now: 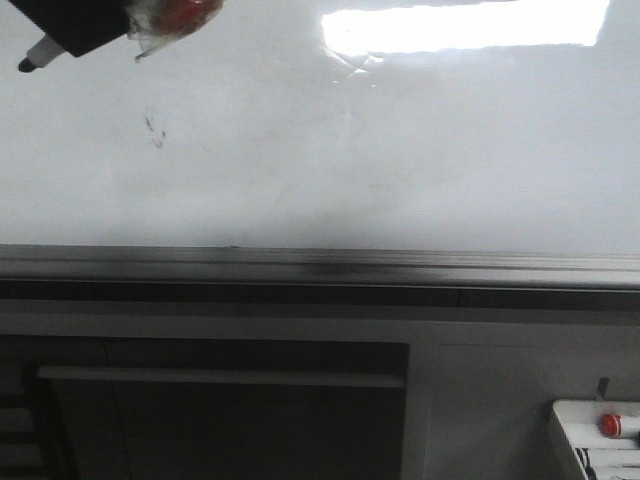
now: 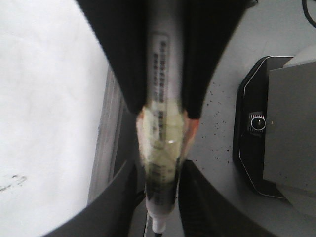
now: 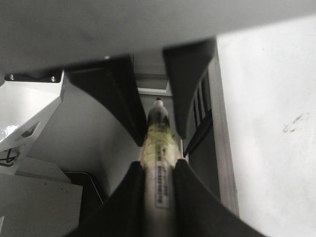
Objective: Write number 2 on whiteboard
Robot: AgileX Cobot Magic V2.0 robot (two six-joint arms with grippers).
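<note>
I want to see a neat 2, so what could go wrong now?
The old smudge on the whiteboard could muddle the 2 if it lands there. The left claw holds a marker whose tip seems to hang past the board's grey edge, so the first stroke might miss. The bright glare could hide thin lines.

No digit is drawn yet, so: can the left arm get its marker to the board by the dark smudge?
Probably yes. The left gripper holds the marker with its tip out past the whiteboard's edge, away from the smudge, and only a gap, the grey edge and bare board lie between them.
</note>
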